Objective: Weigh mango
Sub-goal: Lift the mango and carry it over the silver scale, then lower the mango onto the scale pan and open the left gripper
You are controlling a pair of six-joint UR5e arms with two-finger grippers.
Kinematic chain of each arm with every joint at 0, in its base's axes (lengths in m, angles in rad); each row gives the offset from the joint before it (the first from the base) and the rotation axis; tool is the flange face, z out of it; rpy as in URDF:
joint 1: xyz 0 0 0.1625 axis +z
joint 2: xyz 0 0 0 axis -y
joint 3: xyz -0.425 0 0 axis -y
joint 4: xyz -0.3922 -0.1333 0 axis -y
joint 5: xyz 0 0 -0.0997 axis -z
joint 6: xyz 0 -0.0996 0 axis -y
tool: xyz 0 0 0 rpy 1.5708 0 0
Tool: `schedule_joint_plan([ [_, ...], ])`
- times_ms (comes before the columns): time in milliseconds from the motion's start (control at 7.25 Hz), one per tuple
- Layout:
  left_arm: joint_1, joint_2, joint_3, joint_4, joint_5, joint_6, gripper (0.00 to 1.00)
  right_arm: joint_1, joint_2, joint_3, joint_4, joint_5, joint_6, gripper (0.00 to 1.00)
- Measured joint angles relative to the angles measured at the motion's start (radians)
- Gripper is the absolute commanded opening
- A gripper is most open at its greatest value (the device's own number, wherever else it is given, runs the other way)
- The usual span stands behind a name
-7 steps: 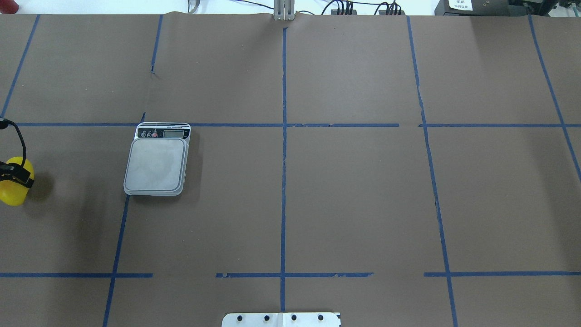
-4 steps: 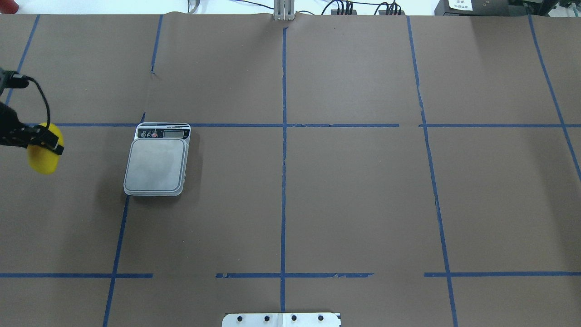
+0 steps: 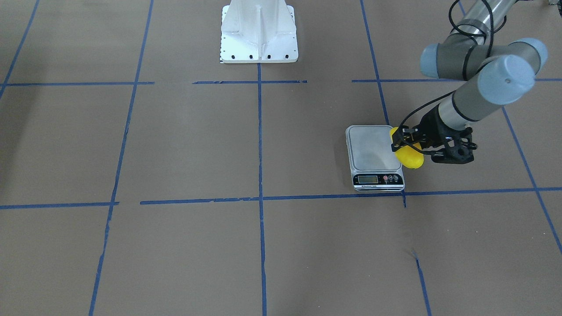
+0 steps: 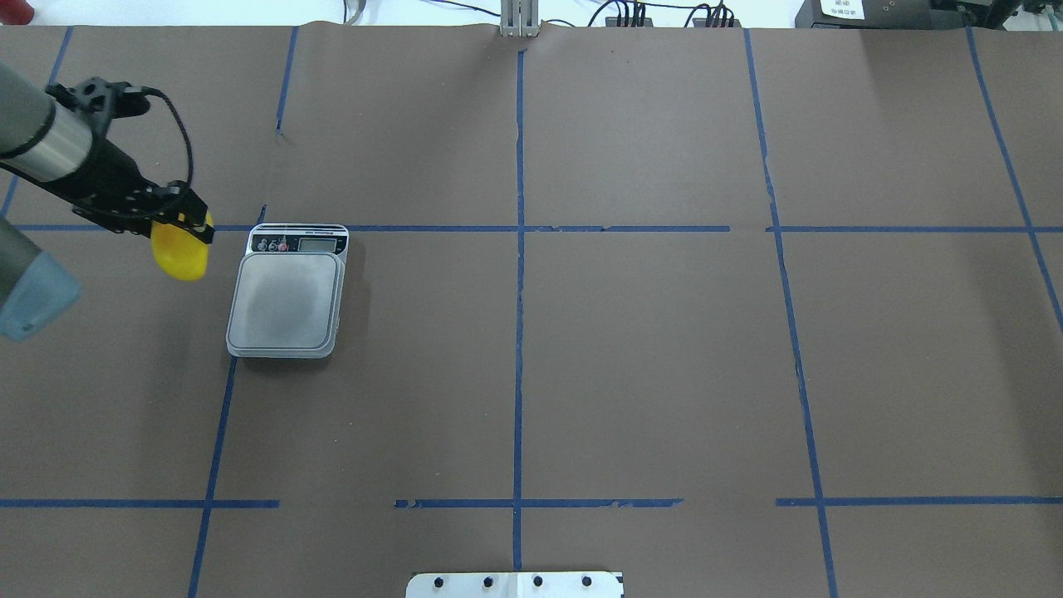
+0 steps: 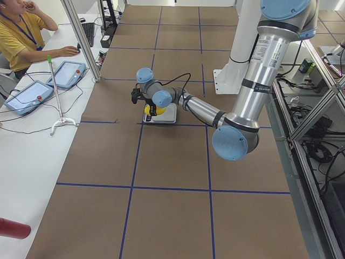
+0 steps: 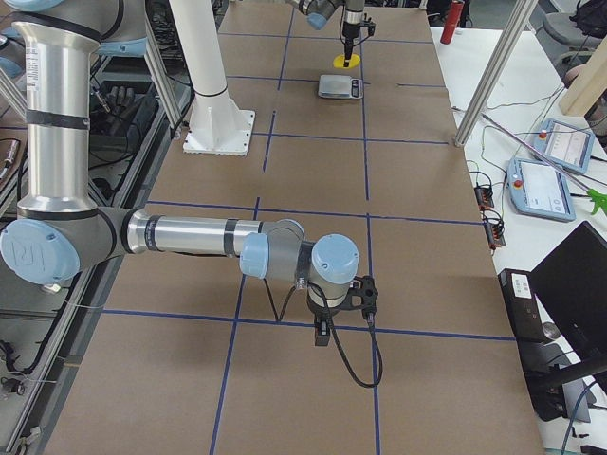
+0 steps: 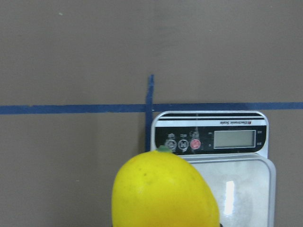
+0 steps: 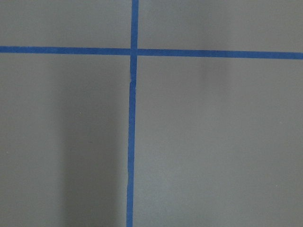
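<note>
The mango (image 4: 182,254), bright yellow, hangs in my left gripper (image 4: 186,227), which is shut on its top end and holds it above the table just left of the grey scale (image 4: 286,301). In the front-facing view the mango (image 3: 409,156) overlaps the scale's (image 3: 373,151) right edge, with the left gripper (image 3: 407,141) above it. The left wrist view shows the mango (image 7: 163,194) low in front and the scale's display panel (image 7: 210,139) beyond it. My right gripper (image 6: 324,328) shows only in the exterior right view, low over the table; it is open.
The scale's platform (image 3: 372,147) carries nothing. The robot's white base (image 3: 259,33) stands at the table's near middle. Blue tape lines cross the brown table (image 4: 648,349). An operator (image 5: 21,27) sits at a side desk with tablets.
My left arm has carried the mango from the table's left edge to the right and farther away, up beside the scale. The scale has not moved.
</note>
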Motion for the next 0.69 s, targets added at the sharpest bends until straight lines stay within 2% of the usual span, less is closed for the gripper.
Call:
schedule_joint_plan([
  [276, 0.052, -0.041, 0.030, 0.000, 0.033, -0.027, 0.00, 0.000, 0.000, 0.000, 0.000, 0.000, 0.000, 1.00],
  [414, 0.066, -0.050, 0.039, -0.001, 0.038, -0.029, 0.56, 0.000, 0.000, 0.000, 0.000, 0.000, 0.000, 1.00],
  [552, 0.079, -0.052, 0.044, -0.003, 0.040, -0.028, 0.65, 0.000, 0.000, 0.000, 0.000, 0.000, 0.000, 1.00],
  [690, 0.089, -0.052, 0.045, -0.005, 0.051, -0.027, 0.86, 0.000, 0.000, 0.000, 0.000, 0.000, 0.000, 1.00],
])
